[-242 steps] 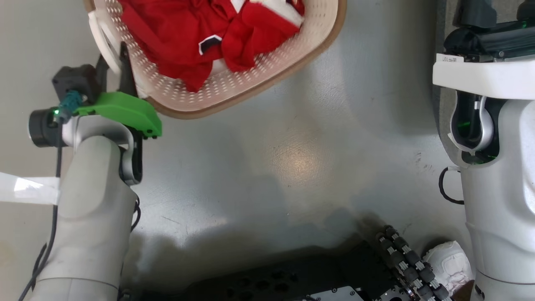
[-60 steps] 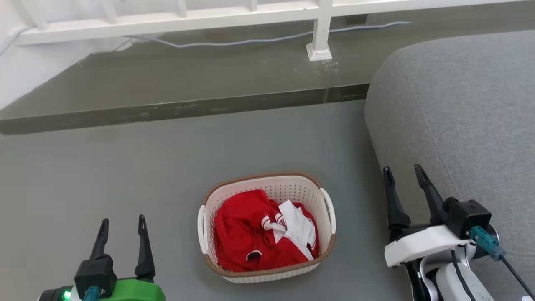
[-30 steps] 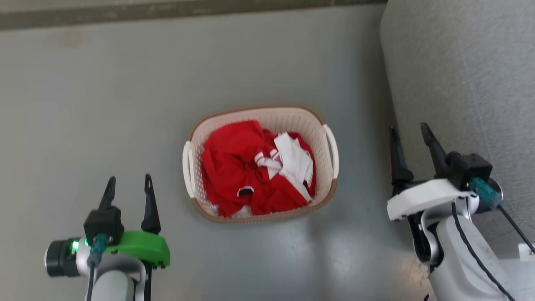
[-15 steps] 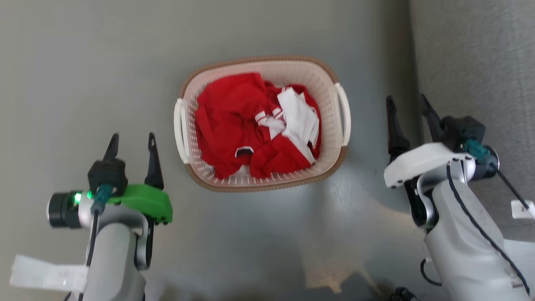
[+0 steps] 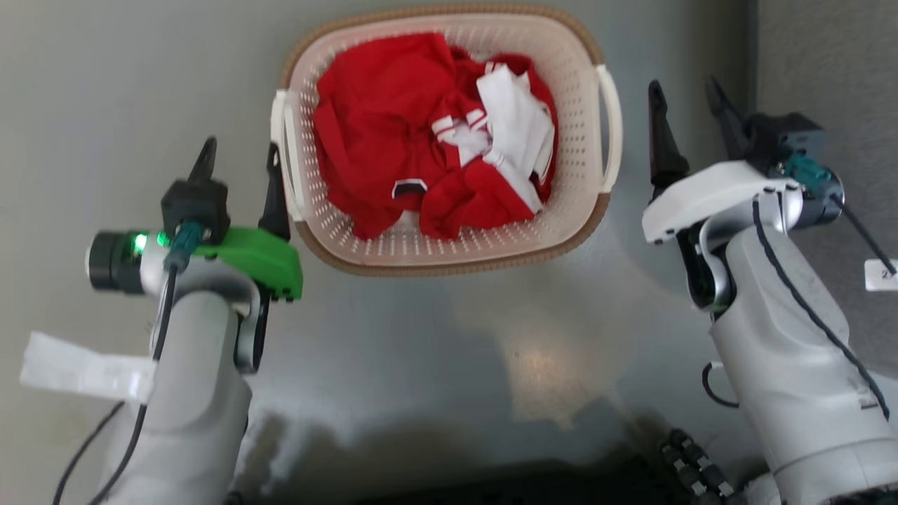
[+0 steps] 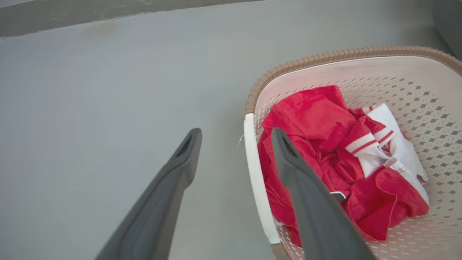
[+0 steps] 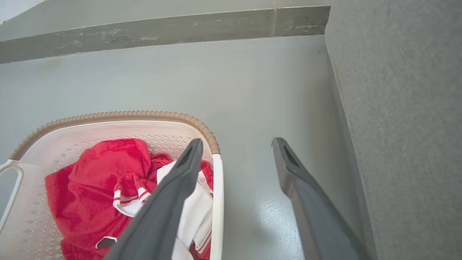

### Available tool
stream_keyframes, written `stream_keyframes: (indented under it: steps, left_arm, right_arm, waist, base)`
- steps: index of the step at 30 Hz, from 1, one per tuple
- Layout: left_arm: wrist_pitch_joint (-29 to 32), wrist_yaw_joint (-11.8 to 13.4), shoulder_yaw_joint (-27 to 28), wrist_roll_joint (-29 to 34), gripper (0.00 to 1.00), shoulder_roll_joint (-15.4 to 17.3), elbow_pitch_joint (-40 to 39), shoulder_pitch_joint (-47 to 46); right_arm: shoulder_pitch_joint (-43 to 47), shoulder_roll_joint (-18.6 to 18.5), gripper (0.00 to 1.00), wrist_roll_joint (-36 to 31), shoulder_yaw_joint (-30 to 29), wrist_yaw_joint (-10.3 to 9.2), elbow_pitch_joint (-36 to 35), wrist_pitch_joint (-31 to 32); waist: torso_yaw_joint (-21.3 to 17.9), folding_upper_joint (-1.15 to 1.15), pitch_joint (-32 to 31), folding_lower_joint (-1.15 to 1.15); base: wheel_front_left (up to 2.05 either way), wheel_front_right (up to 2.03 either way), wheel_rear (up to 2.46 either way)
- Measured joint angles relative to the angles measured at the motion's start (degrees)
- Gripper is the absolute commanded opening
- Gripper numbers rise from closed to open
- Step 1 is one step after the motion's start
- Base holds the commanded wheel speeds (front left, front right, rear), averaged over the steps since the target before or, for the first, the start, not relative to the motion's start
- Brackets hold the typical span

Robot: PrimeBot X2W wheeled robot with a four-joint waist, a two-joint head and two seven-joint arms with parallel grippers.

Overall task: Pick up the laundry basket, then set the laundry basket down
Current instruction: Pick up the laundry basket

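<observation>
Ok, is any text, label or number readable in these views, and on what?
No text can be read.
Paper strip beside the left arm: blurred, unreadable.
Small tag at the head view's right edge: dark marks, cut off, too small.
Dark-edged patch on the red clothes: no lettering visible.

Bright, even light. Glare patch on glossy floor (image 5: 540, 354); broad dark shadow along head view's bottom edge. Wrist views: near fingers (image 6: 317, 216) out of focus.
</observation>
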Motion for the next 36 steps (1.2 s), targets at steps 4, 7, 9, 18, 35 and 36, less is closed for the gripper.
stream_keyframes:
  steps: [4,7,9,18,35,36]
  left_arm:
    - [-0.07,-0.42,-1.21,-0.01,1.00,-0.22,1.22,-3.40]
    - [-0.37,-0.42,-1.54,-0.29,1.00,-0.25,2.69,-5.23]
    - [-0.60,-0.47,-2.04,-0.71,1.00,-0.25,3.58,-5.92]
    - [-1.29,-1.27,-4.98,-1.32,1.00,-0.34,7.79,-8.61]
    - [-1.60,-1.37,-8.25,-4.64,0.94,-0.44,13.38,-13.31]
    - [-1.60,-1.34,-8.34,-4.79,0.82,-0.45,13.61,-13.39]
  right_arm:
    - [-2.40,-0.08,1.00,0.22,0.29,0.00,1.27,0.00]
    - [-3.94,-0.12,1.00,0.25,0.64,0.08,2.32,-0.01]
    - [-4.52,-0.14,1.00,0.26,0.98,0.31,2.94,0.00]
    - [-5.99,-0.25,1.00,1.98,2.69,0.57,5.01,0.00]
    - [-8.79,-0.35,1.00,3.24,4.95,0.54,8.49,0.00]
    - [-8.99,-0.35,0.87,3.24,5.09,0.52,8.60,0.00]
  waist:
    - [0.24,0.00,3.30,0.00]
    - [0.47,0.00,5.54,0.00]
    - [0.64,0.00,6.84,0.00]
    - [1.61,0.00,10.17,0.00]
    - [1.58,0.00,12.64,0.00]
    - [1.60,0.00,12.67,0.00]
  base:
    - [0.00,0.00,0.00]
    - [0.00,0.00,0.00]
    - [0.00,0.00,0.00]
    - [0.00,0.00,0.00]
    - [0.00,0.00,0.00]
    - [0.00,0.00,0.00]
